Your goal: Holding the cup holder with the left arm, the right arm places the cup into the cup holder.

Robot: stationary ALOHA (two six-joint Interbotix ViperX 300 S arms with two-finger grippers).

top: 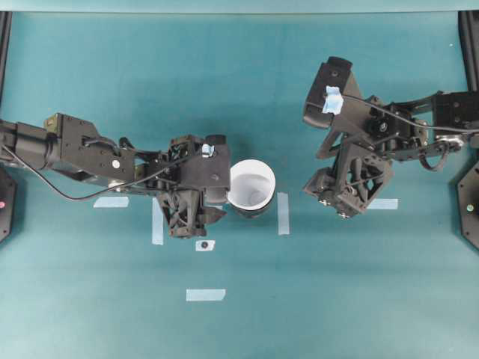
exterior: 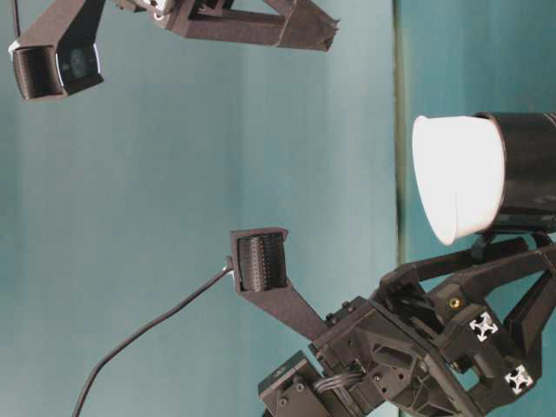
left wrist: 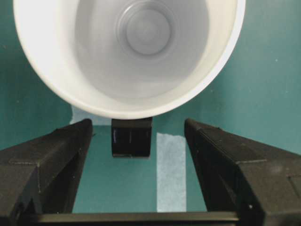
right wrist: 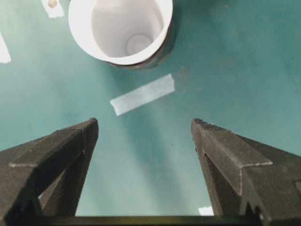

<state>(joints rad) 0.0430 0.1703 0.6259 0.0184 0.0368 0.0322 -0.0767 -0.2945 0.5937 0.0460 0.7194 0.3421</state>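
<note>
**Cup seated in holder, both tools released**

The teal table (top: pixel 239 321) carries everything, with pale tape strips (top: pixel 283 213) stuck here and there. The left arm (top: pixel 82 153) reaches in from the left edge, the right arm (top: pixel 419 123) from the right.

The left tool (left wrist: pixel 138 136) is spread wide, its fingers (left wrist: pixel 56 160) on either side of the holder's small handle without touching it. The right tool (right wrist: pixel 145 129) is also spread wide, grasping nothing, well apart from the cup.

The black cup holder (exterior: pixel 526 174) stands near the table's middle, just beside the left tool. The white cup (top: pixel 251 184) sits inside it, rim sticking out above.
</note>
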